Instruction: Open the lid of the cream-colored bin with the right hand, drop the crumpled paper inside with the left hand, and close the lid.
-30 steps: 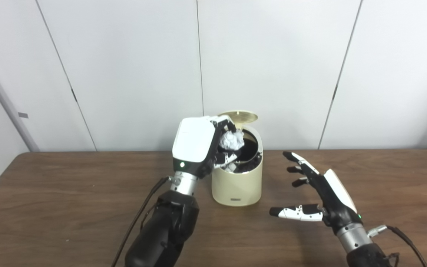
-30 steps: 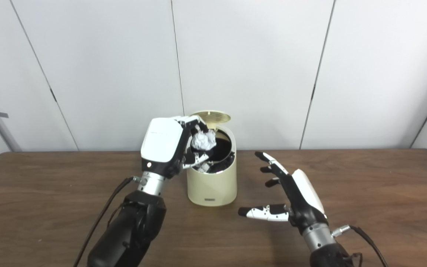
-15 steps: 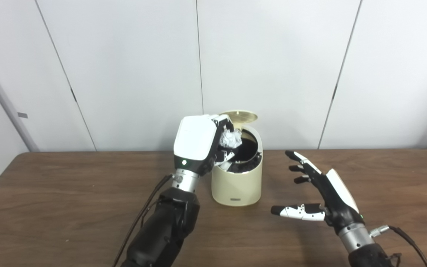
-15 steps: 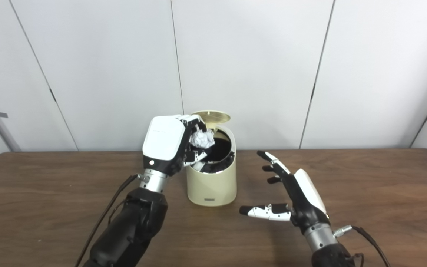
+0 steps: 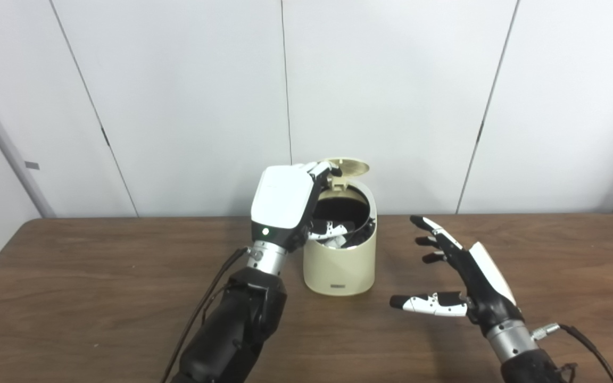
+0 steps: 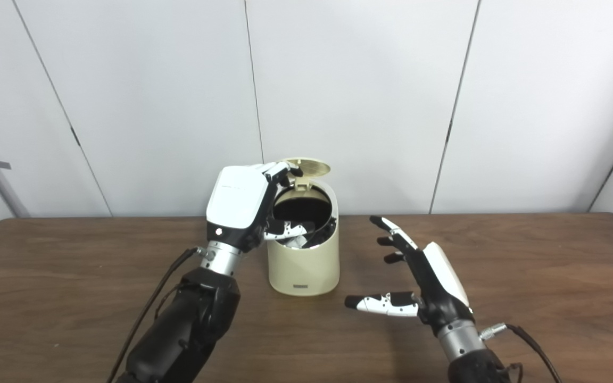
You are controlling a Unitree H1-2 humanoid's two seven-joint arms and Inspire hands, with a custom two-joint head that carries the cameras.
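Where half a second ago our left hand [image 5: 285, 205] gripped the crumpled white paper ball over the round cream-coloured plastic bin [image 5: 341, 263], its fingers are now spread and empty over the dark opening, so we judge the paper has dropped inside. Only closing the raised round lid [image 5: 348, 167] remains, and our right hand [image 5: 469, 282] hovers open above the brown wooden table [image 5: 99, 287] beside the bin. We see a small plate low on the bin's front, its writing too small to read.
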